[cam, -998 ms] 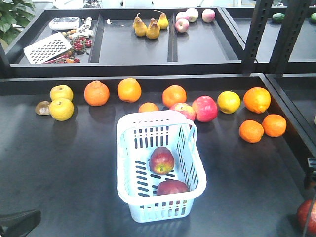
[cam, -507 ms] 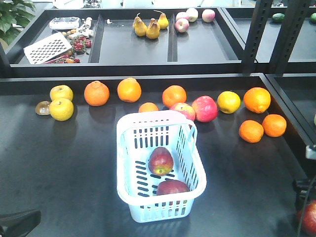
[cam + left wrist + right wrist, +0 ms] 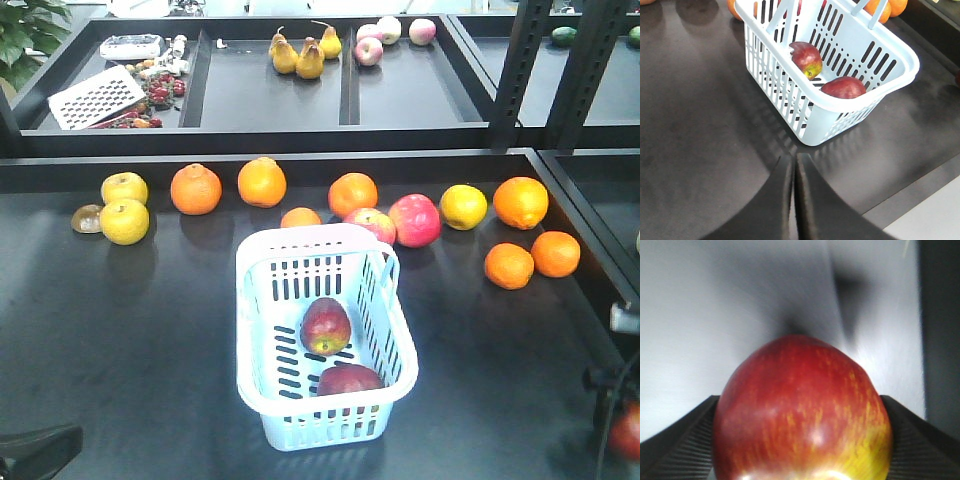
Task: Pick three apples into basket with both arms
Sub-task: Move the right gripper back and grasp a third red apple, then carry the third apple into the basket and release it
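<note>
A pale blue plastic shopping basket with slotted sides (image 3: 262, 300) sits on a dark tabletop (image 3: 120, 330), the landmark for everything around it. Well to its left, at the bottom corner of the front view, a black piece of the left arm (image 3: 38, 447) pokes into frame. The left wrist camera shows the left gripper (image 3: 794, 172) low over the table just short of the basket's near corner, its two black fingers (image 3: 775, 200) pressed together with only a hairline seam between them and nothing held.

Inside the basket lie two dark red apples mottled with yellow-green: one near the middle (image 3: 326, 326), stem end tilted toward the near wall, and one against the front wall (image 3: 348, 380). Behind the basket a row of oranges (image 3: 262, 182), yellow fruit (image 3: 124, 221) and two brighter pinkish-red apples (image 3: 414, 220) lines the table's far edge.

Far to the basket's right, at the frame's lower right corner, the third dark red apple (image 3: 802, 415) fills the right wrist view, clamped between the ribbed black pads (image 3: 675, 450) of the right gripper (image 3: 625, 425); there only a red sliver shows at the front view's edge, below dark hardware.

No brand, label or readable writing appears on any item.
</note>
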Tool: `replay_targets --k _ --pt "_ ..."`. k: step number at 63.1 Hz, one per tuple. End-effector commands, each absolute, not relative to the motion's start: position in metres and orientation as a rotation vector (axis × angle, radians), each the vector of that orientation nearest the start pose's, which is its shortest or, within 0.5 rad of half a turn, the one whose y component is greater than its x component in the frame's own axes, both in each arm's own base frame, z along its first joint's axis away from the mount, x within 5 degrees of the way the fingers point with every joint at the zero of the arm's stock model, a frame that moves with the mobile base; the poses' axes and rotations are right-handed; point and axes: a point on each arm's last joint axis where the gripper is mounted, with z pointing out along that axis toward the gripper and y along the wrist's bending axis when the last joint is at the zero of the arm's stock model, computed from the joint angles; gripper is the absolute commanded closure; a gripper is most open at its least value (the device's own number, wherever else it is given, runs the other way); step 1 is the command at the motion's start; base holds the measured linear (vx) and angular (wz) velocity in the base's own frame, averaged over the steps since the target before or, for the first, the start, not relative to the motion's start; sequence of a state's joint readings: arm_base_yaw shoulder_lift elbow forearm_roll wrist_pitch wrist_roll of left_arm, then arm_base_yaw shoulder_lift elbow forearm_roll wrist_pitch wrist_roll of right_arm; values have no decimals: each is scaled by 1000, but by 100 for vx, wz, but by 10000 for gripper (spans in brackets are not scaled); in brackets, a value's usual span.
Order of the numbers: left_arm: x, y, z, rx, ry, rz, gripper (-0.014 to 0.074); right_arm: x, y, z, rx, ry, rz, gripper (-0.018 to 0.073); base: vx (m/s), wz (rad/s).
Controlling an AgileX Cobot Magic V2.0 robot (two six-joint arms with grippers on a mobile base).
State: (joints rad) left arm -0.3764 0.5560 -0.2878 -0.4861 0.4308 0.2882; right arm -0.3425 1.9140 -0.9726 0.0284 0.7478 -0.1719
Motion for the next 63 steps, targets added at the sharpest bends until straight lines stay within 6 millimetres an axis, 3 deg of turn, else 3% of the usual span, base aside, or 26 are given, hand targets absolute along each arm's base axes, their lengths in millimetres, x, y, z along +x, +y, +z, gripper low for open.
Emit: replay_targets --k 1,4,15,23,31,40,51,56,63 --pt "98 -56 245 294 2075 -537 603 297 -98 156 236 3002 86 494 0 0" --pt "98 -56 245 294 2075 -537 603 296 -93 170 236 2954 146 574 0 0" --pt "98 -56 245 294 2075 -537 603 284 -64 233 93 2729 412 567 0 0" --pt "98 -56 245 294 2075 -537 603 270 -23 275 -144 2565 596 564 0 0" --pt "98 -56 245 294 2075 -537 603 259 25 301 -347 2453 650 560 0 0" --pt "98 -56 246 292 2072 -536 603 256 77 307 -490 2363 667 540 0 0" --pt "98 -56 246 292 2072 -536 603 267 127 292 -556 2292 638 445 0 0" --pt "98 -56 246 292 2072 -536 603 276 134 279 -529 2311 638 327 0 0" --pt "98 -56 246 292 2071 -535 603 289 140 261 -484 2363 681 85 0 0"
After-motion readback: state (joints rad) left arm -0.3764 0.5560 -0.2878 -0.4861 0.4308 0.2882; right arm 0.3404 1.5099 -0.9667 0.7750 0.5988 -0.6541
